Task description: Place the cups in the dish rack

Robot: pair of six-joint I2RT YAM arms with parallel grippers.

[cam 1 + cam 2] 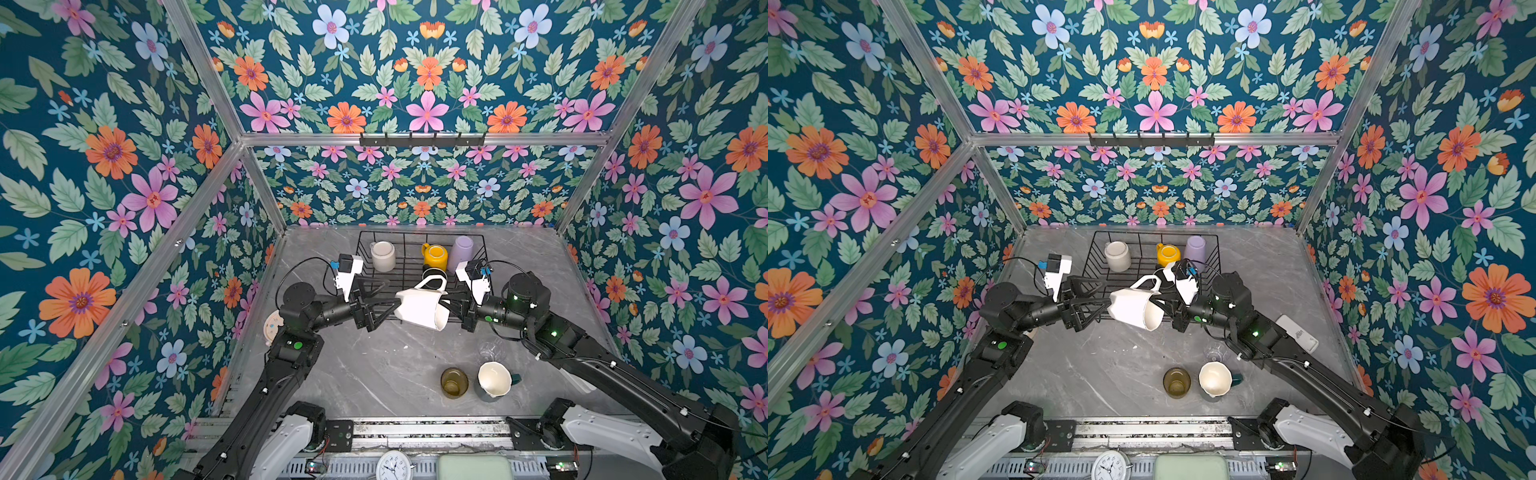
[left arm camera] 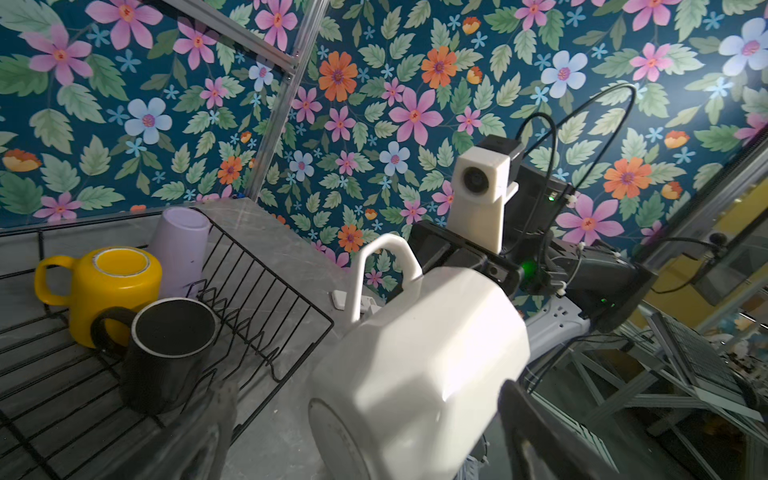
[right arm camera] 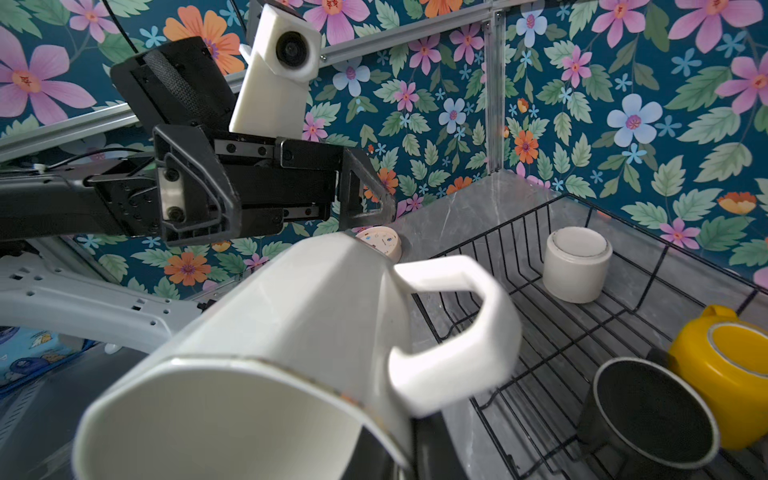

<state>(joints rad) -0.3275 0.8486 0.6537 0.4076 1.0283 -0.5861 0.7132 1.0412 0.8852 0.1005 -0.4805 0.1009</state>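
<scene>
A white mug (image 1: 422, 309) (image 3: 291, 332) hangs tilted on its side, handle up, above the front edge of the dish rack (image 1: 415, 233) (image 2: 257, 299). My right gripper (image 1: 451, 309) (image 3: 411, 440) is shut on its rim. My left gripper (image 1: 392, 301) (image 2: 374, 415) stands open, its fingers either side of the mug's base. Upside down in the rack are a cream mug (image 1: 383, 255), a yellow mug (image 1: 435, 257) and a lilac tumbler (image 1: 461, 251); a black mug (image 1: 434, 275) stands upright there. On the table stand an amber glass (image 1: 454, 382), a teal mug (image 1: 494, 380) and a clear glass (image 1: 490, 351).
A small round clock (image 1: 274, 326) lies behind my left arm. A white power strip (image 1: 1298, 332) lies by the right wall. A black hook rail (image 1: 422, 139) hangs on the back frame. Another clock (image 1: 392, 465) and a green pad (image 1: 473, 467) sit at the front edge.
</scene>
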